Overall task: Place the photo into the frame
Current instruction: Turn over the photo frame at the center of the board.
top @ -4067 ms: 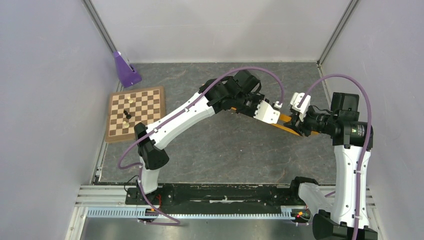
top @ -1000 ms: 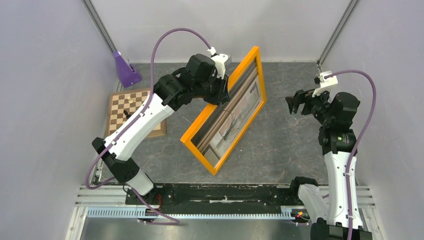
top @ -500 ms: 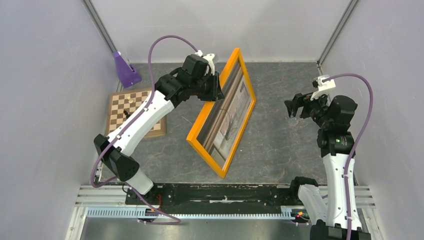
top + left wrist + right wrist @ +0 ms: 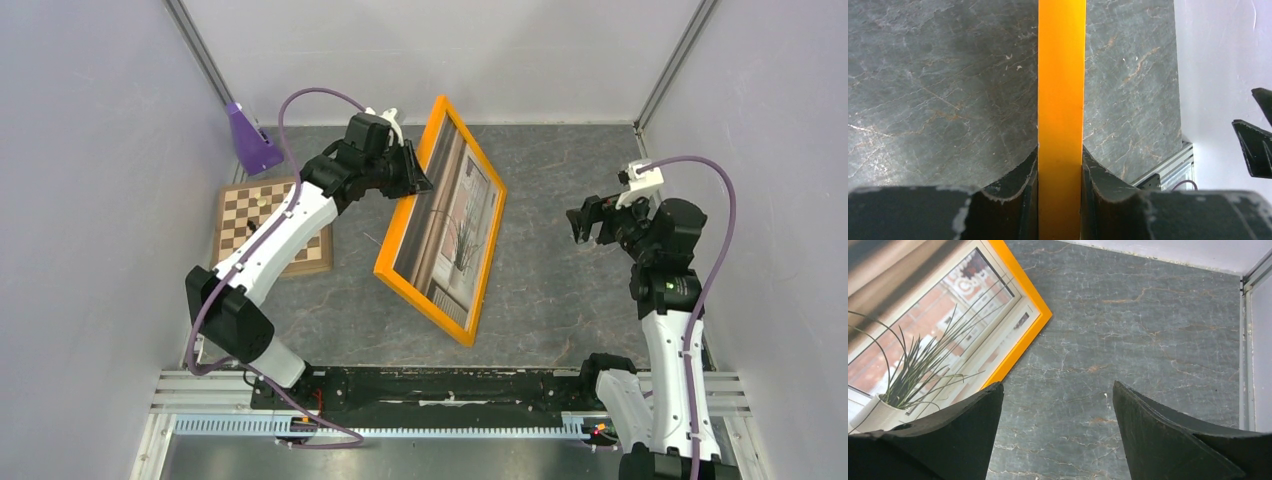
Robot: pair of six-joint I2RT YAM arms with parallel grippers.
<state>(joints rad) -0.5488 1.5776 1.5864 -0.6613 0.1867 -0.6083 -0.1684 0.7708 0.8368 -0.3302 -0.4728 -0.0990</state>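
A: Why does the frame (image 4: 420, 303) stand tilted at the centre of the top view?
B: The left gripper (image 4: 418, 172) pinches its upper rail, likely to show the photo (image 4: 455, 240) seated inside. The right gripper (image 4: 585, 218), far right, gapes, holding nothing.

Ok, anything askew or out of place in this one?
The frame, with the photo showing in it, is not lying flat: the left gripper holds it by one rail, tilted up steeply over the table. The right gripper hangs open, apart from it. No damage visible.
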